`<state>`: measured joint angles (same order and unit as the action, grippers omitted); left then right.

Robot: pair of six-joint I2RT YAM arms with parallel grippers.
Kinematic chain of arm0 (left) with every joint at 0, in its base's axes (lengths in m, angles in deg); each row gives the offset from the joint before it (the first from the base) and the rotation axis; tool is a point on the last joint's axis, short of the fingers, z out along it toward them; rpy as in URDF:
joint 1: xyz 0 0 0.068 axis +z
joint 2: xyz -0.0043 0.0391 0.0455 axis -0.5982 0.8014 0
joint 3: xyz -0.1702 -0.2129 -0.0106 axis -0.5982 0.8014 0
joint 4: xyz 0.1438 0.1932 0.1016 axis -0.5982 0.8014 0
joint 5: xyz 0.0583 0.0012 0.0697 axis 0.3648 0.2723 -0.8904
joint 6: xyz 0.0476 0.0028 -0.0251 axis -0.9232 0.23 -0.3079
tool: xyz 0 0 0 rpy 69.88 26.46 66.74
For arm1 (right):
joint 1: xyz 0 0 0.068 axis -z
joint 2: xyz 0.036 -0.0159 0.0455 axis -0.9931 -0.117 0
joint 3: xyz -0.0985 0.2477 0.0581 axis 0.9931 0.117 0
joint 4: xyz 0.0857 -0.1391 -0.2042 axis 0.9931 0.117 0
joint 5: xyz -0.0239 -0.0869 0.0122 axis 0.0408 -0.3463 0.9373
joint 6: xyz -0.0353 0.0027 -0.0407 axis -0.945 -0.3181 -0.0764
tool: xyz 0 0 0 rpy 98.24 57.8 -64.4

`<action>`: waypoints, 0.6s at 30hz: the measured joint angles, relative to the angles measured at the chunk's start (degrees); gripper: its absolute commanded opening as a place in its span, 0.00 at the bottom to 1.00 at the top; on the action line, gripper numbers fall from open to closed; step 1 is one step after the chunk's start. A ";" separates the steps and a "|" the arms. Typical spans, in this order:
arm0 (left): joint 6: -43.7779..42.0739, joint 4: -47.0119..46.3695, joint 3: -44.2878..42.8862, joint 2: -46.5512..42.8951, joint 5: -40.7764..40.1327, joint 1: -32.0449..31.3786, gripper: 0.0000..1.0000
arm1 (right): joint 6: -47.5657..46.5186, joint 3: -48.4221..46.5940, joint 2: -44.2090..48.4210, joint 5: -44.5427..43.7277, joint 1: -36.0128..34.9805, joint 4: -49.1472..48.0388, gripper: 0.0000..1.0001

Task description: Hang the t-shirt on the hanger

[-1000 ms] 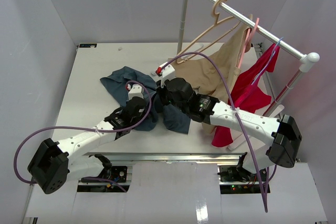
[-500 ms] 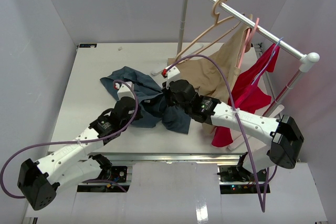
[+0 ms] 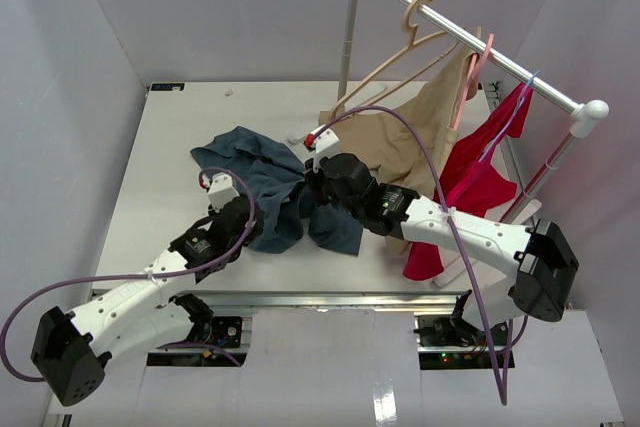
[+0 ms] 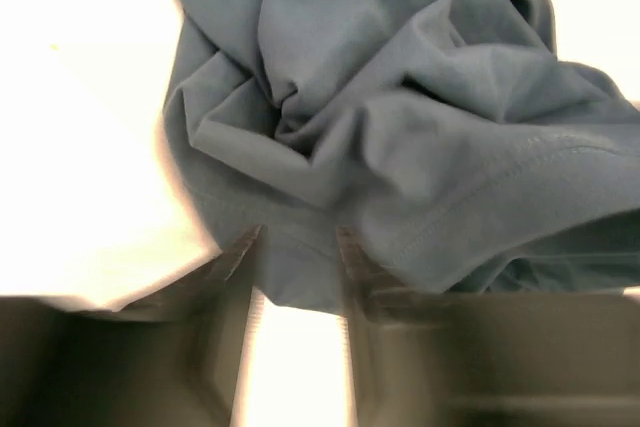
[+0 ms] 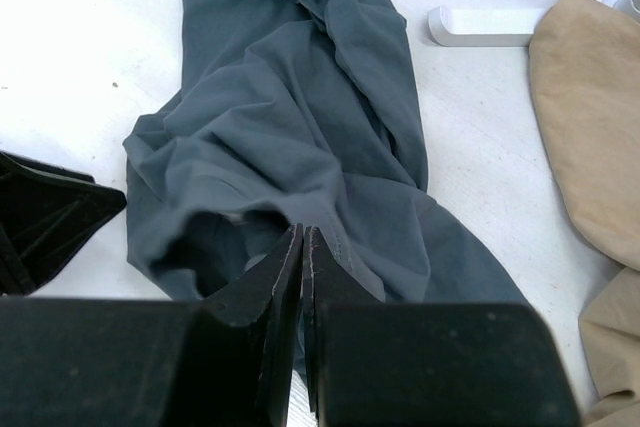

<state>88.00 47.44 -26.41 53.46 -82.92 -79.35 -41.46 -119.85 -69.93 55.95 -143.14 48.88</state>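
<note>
The dark slate-blue t-shirt [image 3: 262, 175] lies crumpled on the white table [image 3: 170, 157]. My right gripper [image 3: 308, 199] is shut on a fold near the shirt's middle; in the right wrist view the jaws [image 5: 302, 232] meet with the t-shirt [image 5: 300, 117] tenting up to their tips. My left gripper [image 3: 258, 227] is at the shirt's near left edge. In the left wrist view it [image 4: 295, 242] stands open, and the hem of the t-shirt [image 4: 400, 137] lies across the gap at its tips. The pale beige hanger [image 3: 412, 25] hangs on the rail, bare.
The rail [image 3: 520, 75] crosses the back right on white posts. A tan garment [image 3: 405, 137] on a pink hanger [image 3: 478, 62] and a red garment [image 3: 480, 175] on a thin blue hanger [image 3: 515, 112] hang from it. A small white block [image 5: 480, 25] lies beside the tan garment [image 5: 590, 117].
My left arm has drawn back toward the near left and its gripper has opened, letting go of the shirt. The right gripper stayed shut and shifted slightly; the shirt's near left part sagged into folds.
</note>
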 measured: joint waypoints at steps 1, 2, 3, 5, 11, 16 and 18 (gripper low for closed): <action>-0.46 -0.19 0.00 -0.56 0.28 0.01 0.59 | 0.00 0.00 -0.01 0.11 -0.04 -0.05 0.08; -0.93 -0.54 0.00 -1.02 0.78 0.01 0.61 | 0.00 0.00 -0.08 0.18 -0.15 -0.14 0.08; -1.60 -1.06 0.00 -1.27 1.59 0.00 0.62 | 0.00 0.00 -0.21 0.25 -0.27 -0.25 0.08; -3.15 -2.15 0.00 -1.44 3.37 0.00 0.64 | 0.00 -0.01 -0.64 0.35 -0.44 -0.43 0.08; -7.28 -5.51 0.02 -0.33 8.34 0.00 0.68 | -0.02 -0.71 -3.17 0.38 -1.52 -0.35 0.08; -9.47 -9.00 1.06 2.16 10.60 0.00 0.70 | -0.02 -2.17 -3.84 0.31 -2.10 -0.22 0.08; -10.05 -10.19 1.18 4.45 11.05 -0.07 0.70 | -0.01 -2.67 -3.84 0.23 -2.17 -0.27 0.08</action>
<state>77.95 37.25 -25.23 57.91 -71.87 -79.42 -41.47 -122.51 -73.77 56.18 -145.32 48.62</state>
